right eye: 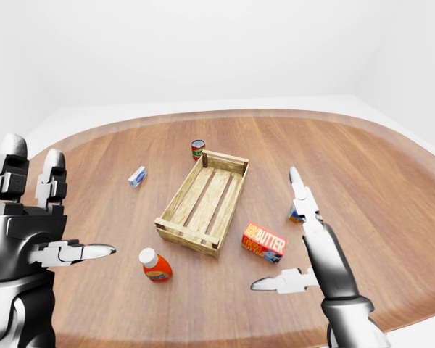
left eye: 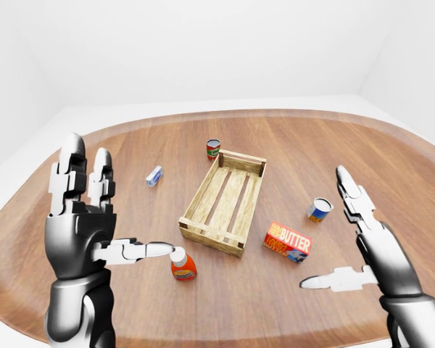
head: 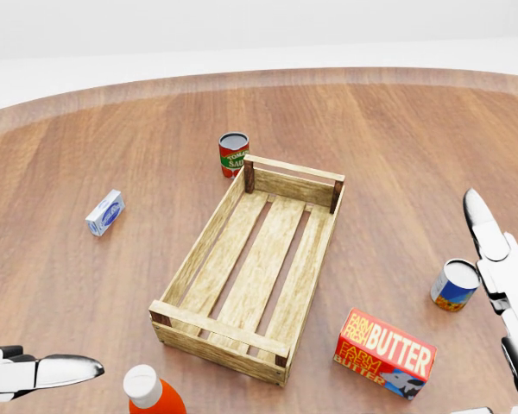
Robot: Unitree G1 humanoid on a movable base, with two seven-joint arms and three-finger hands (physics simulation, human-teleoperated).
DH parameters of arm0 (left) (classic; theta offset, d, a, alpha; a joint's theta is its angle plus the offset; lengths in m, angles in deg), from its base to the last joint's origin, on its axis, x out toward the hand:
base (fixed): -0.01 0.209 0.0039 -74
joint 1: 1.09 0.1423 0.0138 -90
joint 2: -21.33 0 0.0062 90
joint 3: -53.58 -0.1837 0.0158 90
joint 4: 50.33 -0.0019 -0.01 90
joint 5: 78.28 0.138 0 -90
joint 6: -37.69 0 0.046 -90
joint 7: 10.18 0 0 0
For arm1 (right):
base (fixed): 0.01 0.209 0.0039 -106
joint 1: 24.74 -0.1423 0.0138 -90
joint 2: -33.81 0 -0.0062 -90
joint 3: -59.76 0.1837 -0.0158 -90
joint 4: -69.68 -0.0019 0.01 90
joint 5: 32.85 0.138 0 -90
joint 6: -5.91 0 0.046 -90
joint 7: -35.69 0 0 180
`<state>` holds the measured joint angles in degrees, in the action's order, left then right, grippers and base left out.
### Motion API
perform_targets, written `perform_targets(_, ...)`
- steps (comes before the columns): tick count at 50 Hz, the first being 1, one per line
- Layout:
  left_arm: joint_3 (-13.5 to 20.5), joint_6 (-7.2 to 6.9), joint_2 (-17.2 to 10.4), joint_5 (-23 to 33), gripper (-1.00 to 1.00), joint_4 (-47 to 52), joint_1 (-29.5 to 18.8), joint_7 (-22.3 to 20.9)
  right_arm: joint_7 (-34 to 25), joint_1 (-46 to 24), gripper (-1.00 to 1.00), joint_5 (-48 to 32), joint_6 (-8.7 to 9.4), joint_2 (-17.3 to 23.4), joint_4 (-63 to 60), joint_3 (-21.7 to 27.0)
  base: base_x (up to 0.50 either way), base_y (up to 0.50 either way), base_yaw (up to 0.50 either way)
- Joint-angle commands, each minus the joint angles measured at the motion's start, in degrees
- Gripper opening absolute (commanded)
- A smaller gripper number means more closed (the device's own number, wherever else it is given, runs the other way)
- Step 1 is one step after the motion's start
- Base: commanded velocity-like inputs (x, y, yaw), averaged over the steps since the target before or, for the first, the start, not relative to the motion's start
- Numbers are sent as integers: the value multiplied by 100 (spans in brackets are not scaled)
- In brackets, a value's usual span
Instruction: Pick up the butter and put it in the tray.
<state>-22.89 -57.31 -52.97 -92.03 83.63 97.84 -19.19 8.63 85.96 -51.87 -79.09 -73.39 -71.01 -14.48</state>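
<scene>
The right hand (left eye: 370,246) is raised above the table with its fingers straight and close together and the thumb pointing to the left of the left-eye view; it holds nothing. The left hand (left eye: 83,217) is also open, fingers upright and thumb stretched out toward the middle, and it is empty too. Just beside the right hand, toward the centre of the view, the butter (head: 385,353) lies flat on the wooden table (head: 397,129), a red box with white letters, near the lower right corner of the tray (head: 183,326) but not touching it. The tray is a slatted wooden crate and nothing is inside it. A small blue can (head: 454,285) stands close to the butter on its right in the head view, a red can (head: 233,154) stands just beside the far corner of the tray, a small blue and white box (head: 105,212) lies well apart on the left, and an orange bottle (left eye: 181,264) with a white cap stands near the left thumb. I think the main risk is at the approach: the butter lies low and flat, so the fingers may push it along the table instead of closing round it, or the hand may knock the blue can over because it stands so near. Later, the box may catch on the tray wall if it is carried too low.
</scene>
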Motion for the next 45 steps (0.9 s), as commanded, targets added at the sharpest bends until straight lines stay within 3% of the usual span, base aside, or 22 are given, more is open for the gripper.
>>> perform_targets(1, 50, 0, -6, -58, 100, 54, -25, 4, -1239, 64, 100, -855, 0, -368, 4, 729, 0, 0, 0)
perform_targets(11, 73, 0, -29, -66, 100, -45, -76, 18, -1134, -158, 100, -1085, 0, -334, 580, 801, 0, 0, 0)
perform_targets(26, 80, 0, -10, -79, 100, 39, -22, -10, -385, -782, 100, -1217, 0, 184, 1821, 63, 0, 0, 0)
perform_targets(45, 109, 0, -26, -82, 100, -11, -77, 6, -13, -1320, 100, -1165, 0, 721, 3085, -234, 0, 0, 0)
